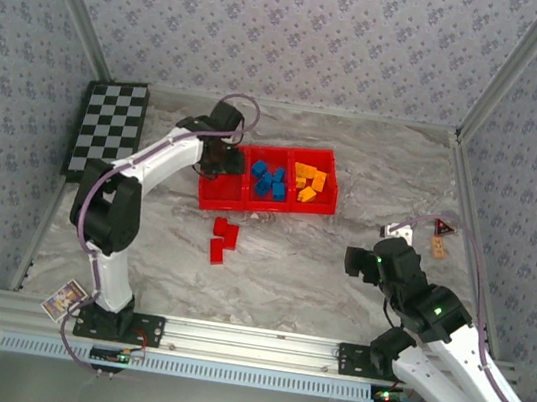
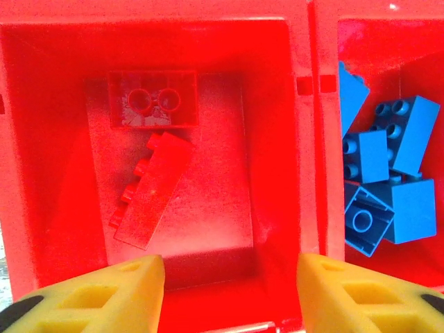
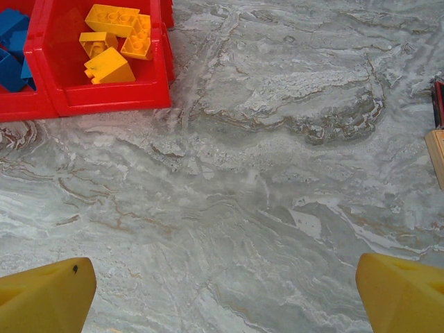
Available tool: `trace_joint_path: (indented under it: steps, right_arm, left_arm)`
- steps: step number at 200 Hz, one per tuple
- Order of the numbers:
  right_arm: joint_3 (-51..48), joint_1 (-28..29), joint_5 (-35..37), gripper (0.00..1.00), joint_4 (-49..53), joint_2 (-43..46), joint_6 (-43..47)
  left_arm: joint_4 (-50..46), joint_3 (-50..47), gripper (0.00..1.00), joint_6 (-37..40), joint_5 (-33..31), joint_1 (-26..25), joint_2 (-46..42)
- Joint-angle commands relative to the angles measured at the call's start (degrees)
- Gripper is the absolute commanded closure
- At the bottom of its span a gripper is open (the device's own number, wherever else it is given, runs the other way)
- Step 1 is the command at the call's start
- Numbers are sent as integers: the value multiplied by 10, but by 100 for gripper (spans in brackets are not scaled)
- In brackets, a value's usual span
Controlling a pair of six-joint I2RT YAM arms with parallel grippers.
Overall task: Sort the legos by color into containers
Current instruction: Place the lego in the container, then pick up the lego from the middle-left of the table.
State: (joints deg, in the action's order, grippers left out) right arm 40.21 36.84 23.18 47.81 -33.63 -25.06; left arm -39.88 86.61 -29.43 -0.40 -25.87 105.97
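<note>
Over the tray's left bin (image 2: 41, 139), upper centre, left jaws hang spread and empty, two red bricks (image 2: 152, 100) beneath: drop looks done. Right jaws gape over desk (image 3: 243, 173). Next: three loose reds (image 1: 226, 236), mid-frame.

You're in a lab robot cell: patterned walls (image 1: 303, 34) box in the marble-look tabletop (image 1: 317, 279), aluminium rail (image 1: 248, 340) along its near edge, checkerboard (image 1: 108, 126) at its far-left corner.
</note>
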Motion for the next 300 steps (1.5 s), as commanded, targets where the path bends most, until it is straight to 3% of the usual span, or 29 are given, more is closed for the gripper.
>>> trace_joint_path:
  steps: [1, 31, 78, 140, 196, 300]
  right_arm:
    - [-4, -1, 5, 2, -2, 4, 3]
    - [-4, -1, 6, 2, -2, 3, 2]
    - [-3, -2, 6, 2, -1, 1, 2]
    - [-4, -1, 2, 2, -3, -6, 2]
    - [-3, 0, 0, 2, 0, -6, 1]
    - [-4, 0, 0, 2, -3, -7, 2]
  left_arm:
    - [25, -24, 42, 11, 4, -2, -65]
    - [41, -80, 36, 10, -21, -11, -149]
    - [19, -187, 0, -29, -80, -63, -261]
    - [-4, -329, 0, -171, -153, -184, -339]
    - [59, -442, 4, -338, -195, -232, -346]
    - [96, -417, 9, -306, -163, -268, -232]
